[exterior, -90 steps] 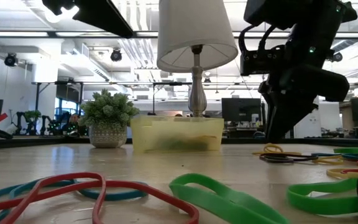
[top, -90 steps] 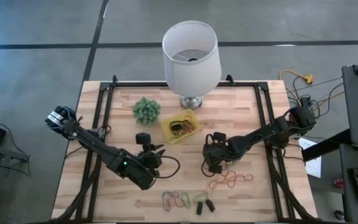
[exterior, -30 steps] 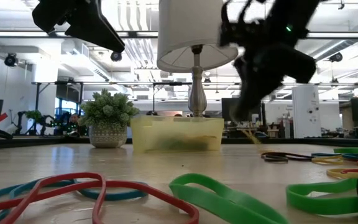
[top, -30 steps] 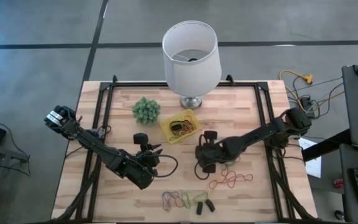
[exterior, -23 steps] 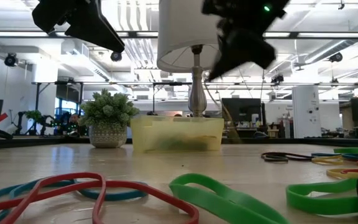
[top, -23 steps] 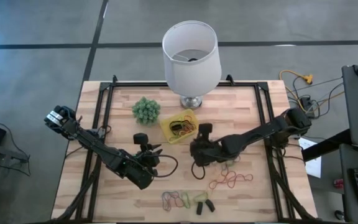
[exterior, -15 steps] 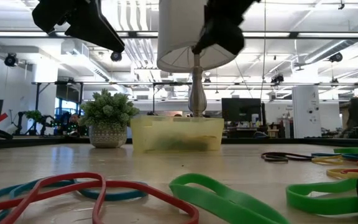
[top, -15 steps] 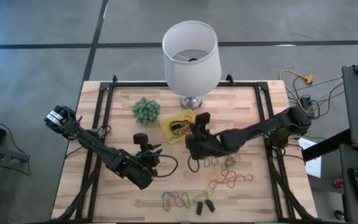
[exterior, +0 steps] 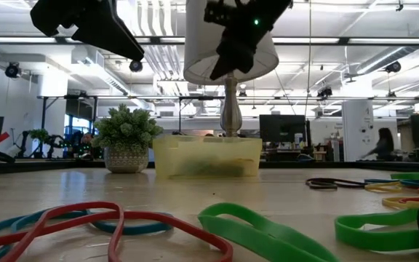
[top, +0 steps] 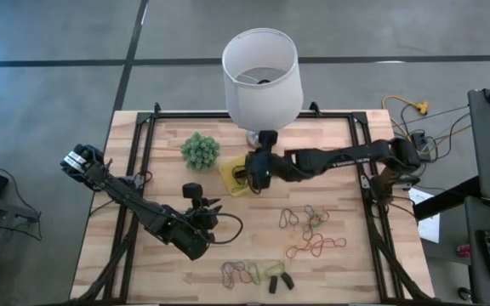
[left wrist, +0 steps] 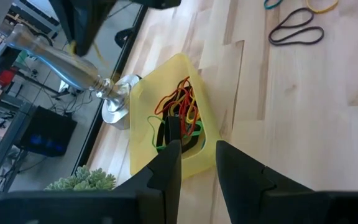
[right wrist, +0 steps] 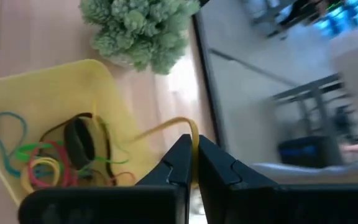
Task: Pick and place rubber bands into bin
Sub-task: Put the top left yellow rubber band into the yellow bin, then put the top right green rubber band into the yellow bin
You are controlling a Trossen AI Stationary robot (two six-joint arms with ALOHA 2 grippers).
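Note:
The yellow bin (top: 229, 177) stands mid-table in front of the lamp and holds several rubber bands (right wrist: 42, 165). My right gripper (right wrist: 193, 144) hangs above the bin's far right corner, shut on a yellow rubber band (right wrist: 160, 129). More rubber bands lie loose on the table at right centre (top: 307, 219), below those (top: 315, 246), and near the front edge (top: 243, 272). My left gripper (left wrist: 197, 163) stays on the near side of the bin, raised and open, with nothing between its fingers. It points at the bin (left wrist: 211, 99). My right gripper pinches the yellow rubber band (right wrist: 193, 134) between its two fingertips. The fingers slant down from the table's right side. The band is lifted clear and curves out slack from the fingertips over the bin.
A white lamp (top: 262, 75) stands just behind the bin, its shade close above my right gripper (exterior: 217, 69). A fuzzy green plant (top: 200, 150) sits left of the bin. Small dark stubby pieces (top: 281, 280) lie near the front edge. A person shows far off in the room (exterior: 381, 145).
My right gripper has risen from the loose bands at right centre. It has swung toward the table's far left and turned on the way, ending above the bin. It closed and carried the yellow band clear of the table.

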